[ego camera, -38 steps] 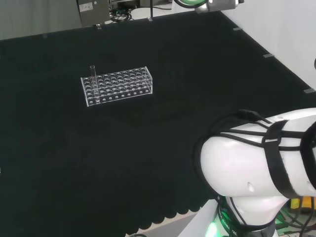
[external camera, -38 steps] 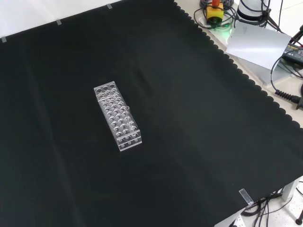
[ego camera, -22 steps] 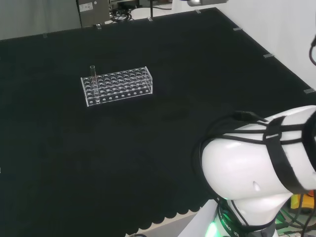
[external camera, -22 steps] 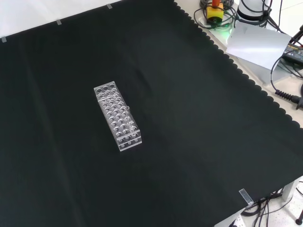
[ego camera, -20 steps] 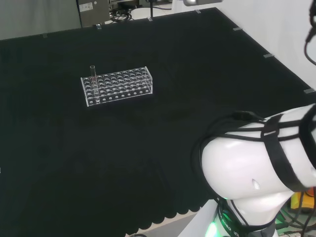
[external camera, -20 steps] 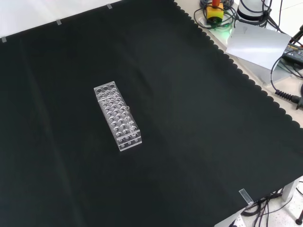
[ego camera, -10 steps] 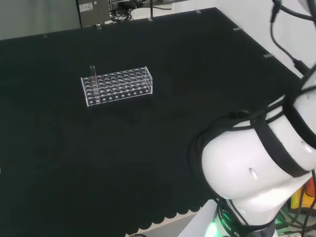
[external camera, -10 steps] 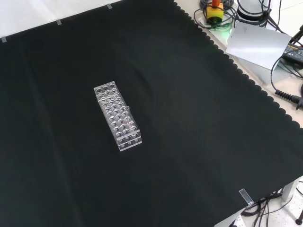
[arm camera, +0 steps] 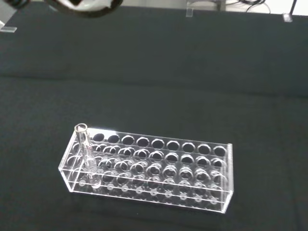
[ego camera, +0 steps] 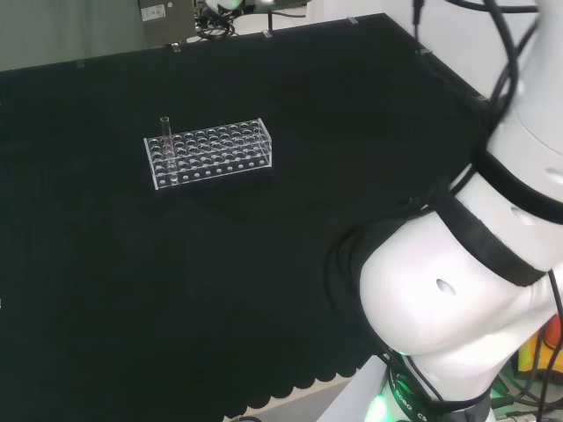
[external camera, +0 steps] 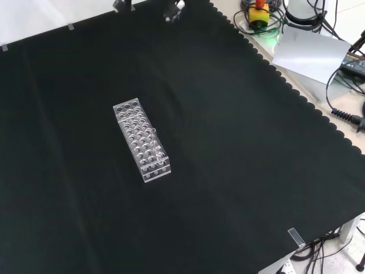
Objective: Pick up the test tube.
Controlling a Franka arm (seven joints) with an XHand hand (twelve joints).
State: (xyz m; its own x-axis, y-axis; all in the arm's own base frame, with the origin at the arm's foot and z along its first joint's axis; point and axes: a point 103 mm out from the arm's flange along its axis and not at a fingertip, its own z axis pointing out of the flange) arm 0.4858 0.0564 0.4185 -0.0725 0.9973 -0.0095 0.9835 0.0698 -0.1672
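A clear test tube (ego camera: 164, 134) stands upright in a hole second from the end of a clear plastic rack (ego camera: 208, 154), near the rack's left end in the head view. The wrist view looks down on the same tube (arm camera: 86, 155) near a corner of the rack (arm camera: 159, 168); the other holes look empty. In the front view the rack (external camera: 141, 140) lies mid-cloth. Parts of the hand (external camera: 173, 11) poke in at that view's top edge, far above the rack, spread apart and holding nothing. A blurred part of the hand (arm camera: 82, 6) shows in the wrist view.
The arm's big white links (ego camera: 457, 299) take up the head view's right side. Black cloth (external camera: 239, 148) surrounds the rack. Cables, a grey sheet (external camera: 311, 54) and a yellow box with a red button (external camera: 259, 12) lie beyond the cloth's scalloped edge.
The arm's links have swung up and right in the head view. Parts of the hand have come in at the front view's top edge. Rack and tube have stayed put.
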